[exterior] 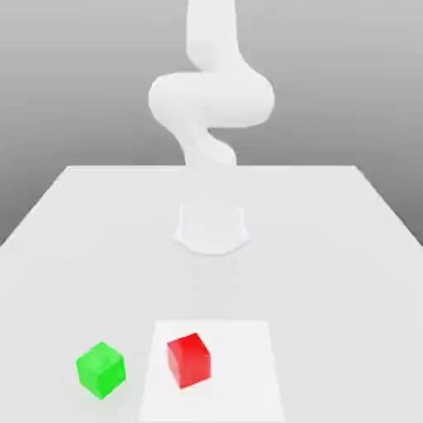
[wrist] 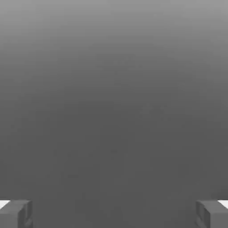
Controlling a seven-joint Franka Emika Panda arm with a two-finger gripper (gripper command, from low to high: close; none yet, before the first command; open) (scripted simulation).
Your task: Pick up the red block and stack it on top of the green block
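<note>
Hand view: the end effector [wrist: 114, 214] is released, its two fingers [wrist: 20, 214] spread well apart.

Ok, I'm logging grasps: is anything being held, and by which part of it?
Nothing is held: the end effector is open, its fingers wide apart with nothing between them.

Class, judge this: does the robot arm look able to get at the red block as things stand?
Probably yes: nothing rests on the red block, and the green block stands apart.
</note>
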